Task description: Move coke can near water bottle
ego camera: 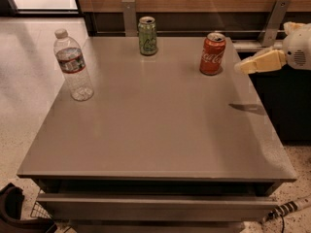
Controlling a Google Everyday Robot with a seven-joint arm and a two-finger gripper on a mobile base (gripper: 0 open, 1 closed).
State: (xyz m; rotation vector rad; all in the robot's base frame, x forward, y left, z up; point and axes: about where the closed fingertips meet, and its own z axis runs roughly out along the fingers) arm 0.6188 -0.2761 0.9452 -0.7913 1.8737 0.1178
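Observation:
The coke can (213,54), red-orange with white script and a silver top, stands upright at the back right of the grey table (155,130). The water bottle (73,65), clear with a white cap and a dark label band, stands upright at the table's left side, far from the can. My gripper (242,66) comes in from the right edge at about the can's height, a short way to the right of the can and not touching it.
A green can (147,35) stands at the back of the table, between bottle and coke can. Two metal brackets (129,16) rise behind the back edge before a wood-panelled wall. A drawer front (155,205) runs below the table top.

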